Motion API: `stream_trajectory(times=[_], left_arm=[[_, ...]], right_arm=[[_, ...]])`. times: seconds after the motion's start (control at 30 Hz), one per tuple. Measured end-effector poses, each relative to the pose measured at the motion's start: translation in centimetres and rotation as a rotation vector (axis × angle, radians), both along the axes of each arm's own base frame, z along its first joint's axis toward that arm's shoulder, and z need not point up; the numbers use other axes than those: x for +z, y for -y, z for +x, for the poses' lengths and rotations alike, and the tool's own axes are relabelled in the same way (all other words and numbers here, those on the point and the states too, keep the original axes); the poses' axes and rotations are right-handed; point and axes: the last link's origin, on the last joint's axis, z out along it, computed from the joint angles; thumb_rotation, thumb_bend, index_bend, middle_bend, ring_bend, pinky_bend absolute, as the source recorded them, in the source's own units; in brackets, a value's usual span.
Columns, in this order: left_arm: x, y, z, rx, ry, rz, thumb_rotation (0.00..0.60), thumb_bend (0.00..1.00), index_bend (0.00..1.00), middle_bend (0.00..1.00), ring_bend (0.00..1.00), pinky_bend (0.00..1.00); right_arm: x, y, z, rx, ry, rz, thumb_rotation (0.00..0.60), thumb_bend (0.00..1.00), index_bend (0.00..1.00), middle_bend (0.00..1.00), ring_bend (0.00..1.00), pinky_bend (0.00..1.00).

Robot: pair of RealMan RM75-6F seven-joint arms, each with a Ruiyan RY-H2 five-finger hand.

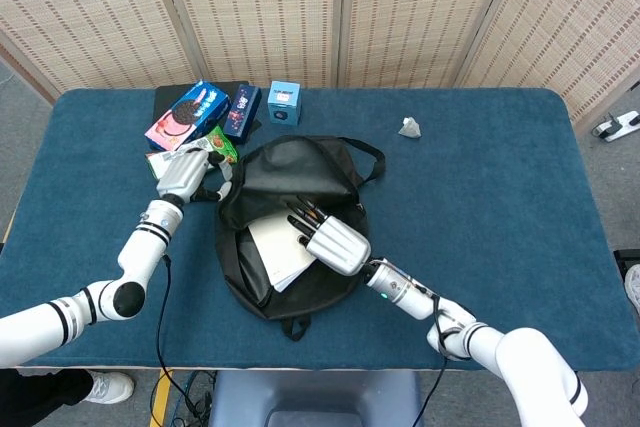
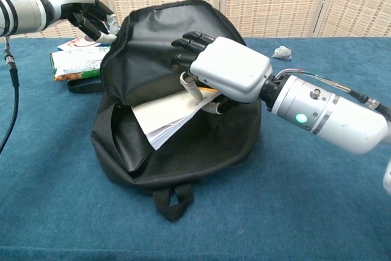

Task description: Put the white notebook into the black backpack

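Note:
The black backpack (image 1: 300, 172) (image 2: 165, 53) lies open in the middle of the table. The white notebook (image 1: 282, 250) (image 2: 165, 117) sits partly inside its mouth, one corner sticking out toward me. My right hand (image 1: 330, 238) (image 2: 229, 68) is opening at the notebook's right edge inside the opening, thumb on top of it. My left hand (image 1: 185, 173) (image 2: 88, 16) grips the rim of the backpack's upper flap at the left and holds it up.
Snack packs (image 1: 185, 114), a dark box (image 1: 241, 110) and a small blue box (image 1: 284, 101) lie at the back left. A green packet (image 2: 76, 62) sits beside the left hand. A crumpled scrap (image 1: 409, 127) lies at the back right. Woven screens stand behind the table.

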Motion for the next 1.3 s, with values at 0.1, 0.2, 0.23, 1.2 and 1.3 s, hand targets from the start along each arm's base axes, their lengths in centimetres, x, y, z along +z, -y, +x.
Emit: stream_trajectory(times=[0.1, 0.2, 0.23, 1.2, 1.3], left_arm=[[-0.1, 0.0, 0.0, 0.003, 0.009, -0.011, 0.6, 0.55, 0.81, 0.38, 0.31, 0.13], [-0.1, 0.1, -0.1, -0.005, -0.001, -0.015, 0.6, 0.55, 0.81, 0.38, 0.31, 0.13], [-0.2, 0.2, -0.2, -0.007, -0.002, -0.017, 0.6, 0.55, 0.8, 0.38, 0.31, 0.13], [-1.5, 5.6, 0.3, -0.139, -0.151, -0.155, 0.6, 0.49, 0.59, 0.33, 0.28, 0.13], [-1.3, 6.7, 0.5, -0.155, -0.18, -0.198, 0.6, 0.38, 0.54, 0.33, 0.28, 0.13]], right_arm=[[0.1, -0.2, -0.2, 0.002, -0.002, -0.015, 0.6, 0.01, 0.2, 0.18, 0.01, 0.0], [0.3, -0.6, -0.6, 0.001, 0.007, -0.024, 0.6, 0.0, 0.06, 0.16, 0.0, 0.0], [0.4, -0.7, -0.7, 0.0, 0.007, -0.023, 0.6, 0.0, 0.03, 0.15, 0.0, 0.0], [19.1, -4.6, -7.1, -0.076, 0.145, -0.335, 0.6, 0.0, 0.01, 0.12, 0.0, 0.0], [20.5, -4.4, -8.0, -0.122, 0.147, -0.369, 0.6, 0.0, 0.01, 0.11, 0.0, 0.0]])
